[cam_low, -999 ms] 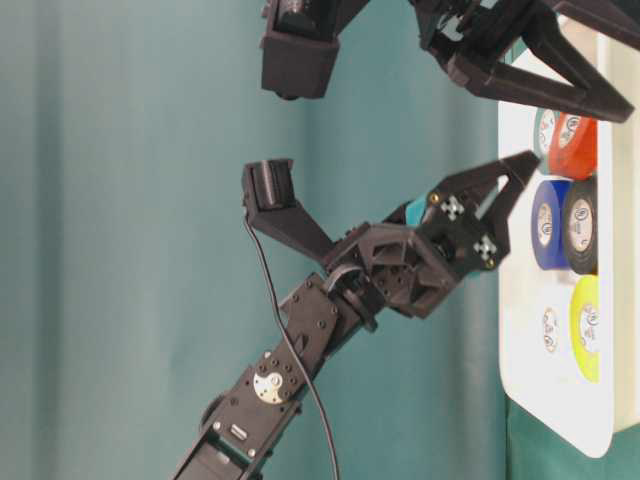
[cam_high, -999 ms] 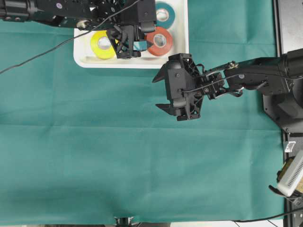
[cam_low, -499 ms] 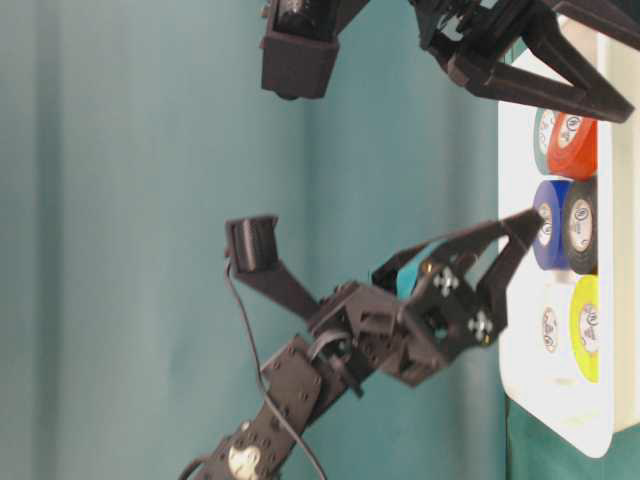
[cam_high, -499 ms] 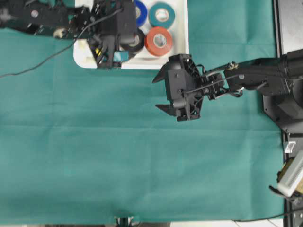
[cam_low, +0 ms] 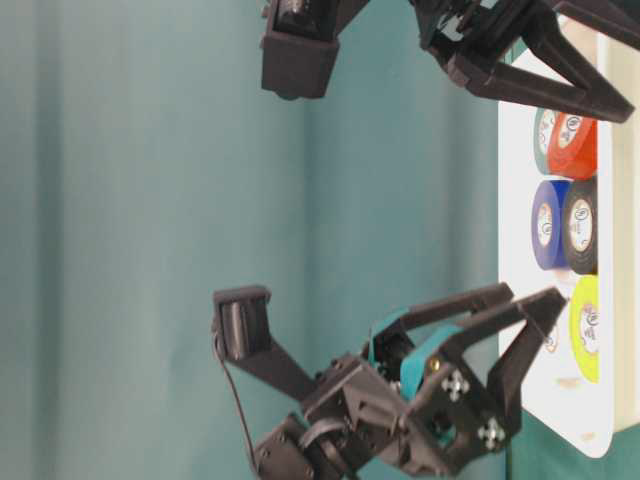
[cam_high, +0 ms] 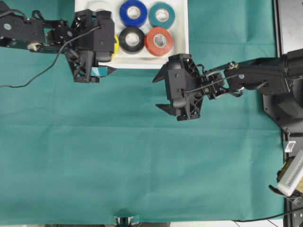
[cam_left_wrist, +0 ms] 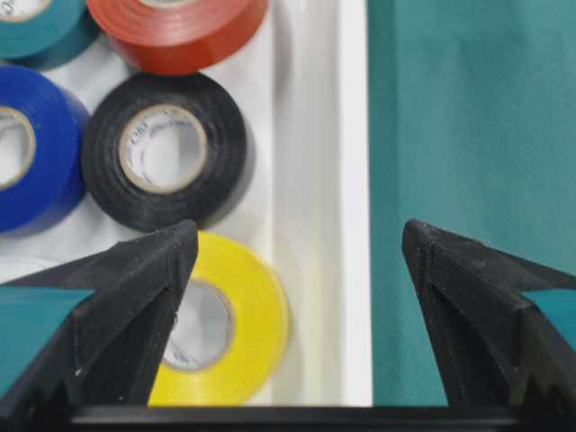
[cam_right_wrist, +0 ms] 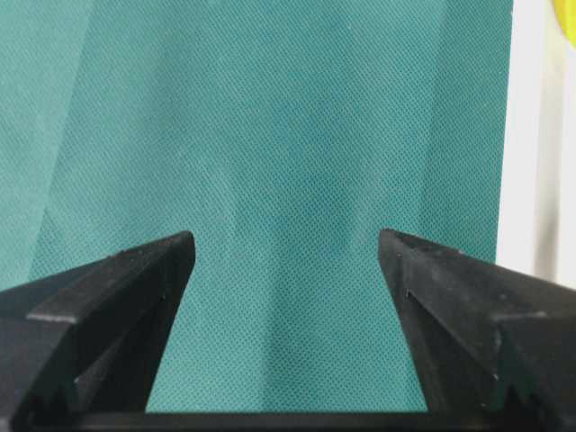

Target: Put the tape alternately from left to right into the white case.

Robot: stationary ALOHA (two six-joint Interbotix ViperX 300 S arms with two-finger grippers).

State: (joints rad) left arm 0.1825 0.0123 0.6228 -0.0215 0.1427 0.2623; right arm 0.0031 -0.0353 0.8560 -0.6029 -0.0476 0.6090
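The white case (cam_high: 180,59) lies at the top middle of the green cloth. In it lie blue tape (cam_high: 133,13), teal tape (cam_high: 162,14), black tape (cam_high: 131,39) and orange-red tape (cam_high: 159,41). The yellow tape (cam_left_wrist: 238,324) is partly covered by my left gripper, and the white tape (cam_low: 553,343) barely shows behind a finger. My left gripper (cam_high: 105,59) hangs open and empty over the case's front left rim (cam_left_wrist: 355,180), one finger above the yellow roll and the other above the cloth. My right gripper (cam_high: 155,94) is open and empty over the cloth, just below the case's right corner.
Green cloth (cam_high: 142,165) covers the table. The right arm's black base (cam_high: 284,104) stands at the right edge, with a pale device (cam_high: 291,175) below it. A black cable (cam_high: 28,78) trails from the left arm over the cloth.
My left gripper has swung left and forward from above the black and yellow rolls to the case's front left rim, staying open. The right arm has not moved.
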